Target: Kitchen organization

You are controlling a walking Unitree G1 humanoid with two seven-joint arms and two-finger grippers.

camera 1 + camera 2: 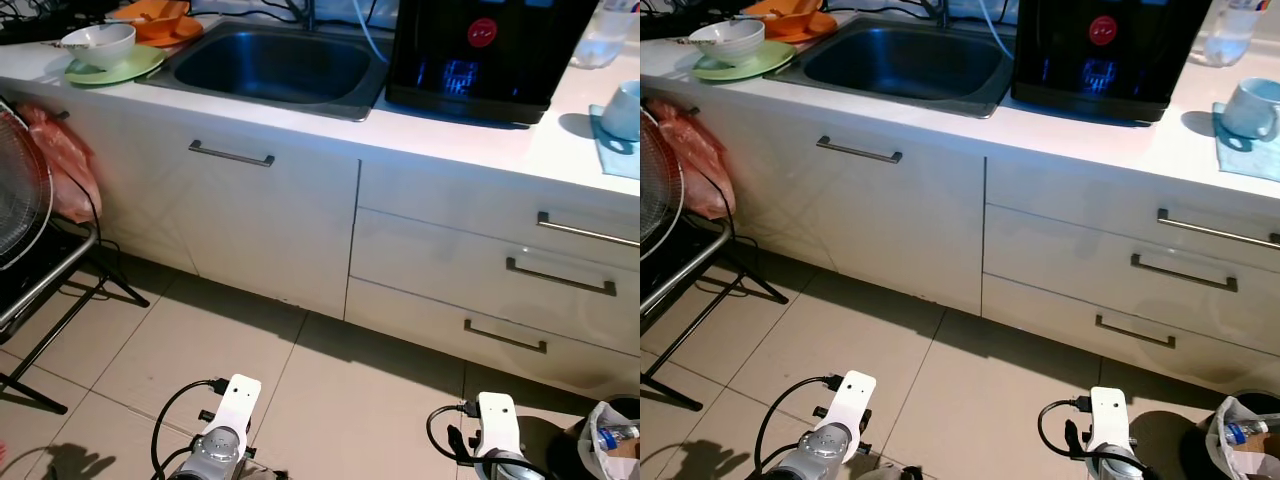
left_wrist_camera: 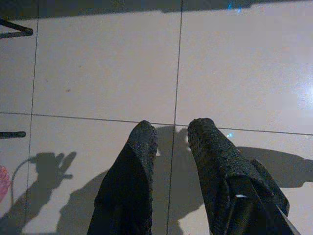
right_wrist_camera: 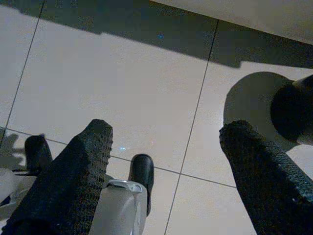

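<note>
A white counter (image 1: pixel 470 140) runs across the view with a steel sink (image 1: pixel 275 65) set in it. At its far left a white bowl (image 1: pixel 98 45) sits on a green plate (image 1: pixel 115 70), with orange dishes (image 1: pixel 165 20) behind. A black appliance (image 1: pixel 480 55) stands right of the sink. Further right a pale mug (image 1: pixel 625 108) rests on a blue cloth (image 1: pixel 615 150). Both arms hang low over the floor tiles. My left gripper (image 2: pixel 172 131) is narrowly open and holds nothing. My right gripper (image 3: pixel 166 132) is wide open and holds nothing.
Below the counter are a cupboard door (image 1: pixel 230 210) and stacked drawers (image 1: pixel 560 275). A fan (image 1: pixel 20 190) on a black stand and a red bag (image 1: pixel 60 160) are at the left. A dark bin with a white bag (image 1: pixel 610 445) stands at the lower right.
</note>
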